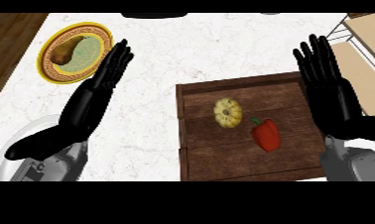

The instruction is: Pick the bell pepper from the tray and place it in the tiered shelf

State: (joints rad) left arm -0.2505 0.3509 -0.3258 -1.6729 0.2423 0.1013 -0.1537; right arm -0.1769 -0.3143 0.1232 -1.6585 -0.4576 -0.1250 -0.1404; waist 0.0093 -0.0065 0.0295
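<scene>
A red bell pepper point(267, 135) with a short green stem lies on a dark wooden tray point(212, 161), toward the tray's right side and nearer its front edge. Just beside it, up and to the left, sits a small yellow scalloped squash point(227, 112); the two lie close together but do not touch. The tray's front edge is cut off at the bottom of the view, and its right edge is hidden under the right hand point(331, 91). That hand is flat and open, fingers straight and pointing away from the robot, holding nothing. The tray rests on a white marbled worktop point(198, 44), at its front right. In the worktop's far right corner, only parts of two pale wooden tiers and the wire frame of the tiered shelf point(362, 37) show; the rest is cut off. The left hand point(99, 89) is also open with straight fingers, empty, over the worktop's left half. To the left of its fingers, near the far left corner, a yellow-rimmed plate point(53, 72) holds a brown pear point(64, 52). No writing or labels can be read anywhere
</scene>
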